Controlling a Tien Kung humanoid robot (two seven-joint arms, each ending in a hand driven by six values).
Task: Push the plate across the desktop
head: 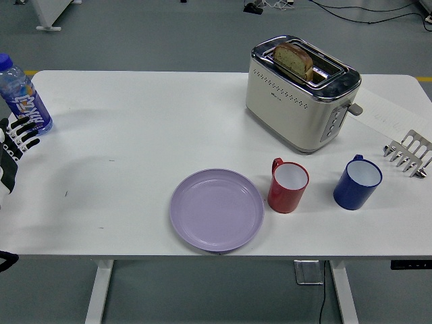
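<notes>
A round lilac plate point(217, 210) lies flat near the table's front edge, a little left of centre. My left hand point(15, 140) shows at the far left edge, over the table's left end, far from the plate. Its fingers point(23, 131) are spread and hold nothing. My right hand is out of view.
A red mug point(288, 185) stands just right of the plate, a blue mug point(357, 182) further right. A toaster point(301, 92) holding bread stands at the back right. A metal toast rack point(409, 153) is at the right edge. A water bottle point(23, 96) stands beside my left hand.
</notes>
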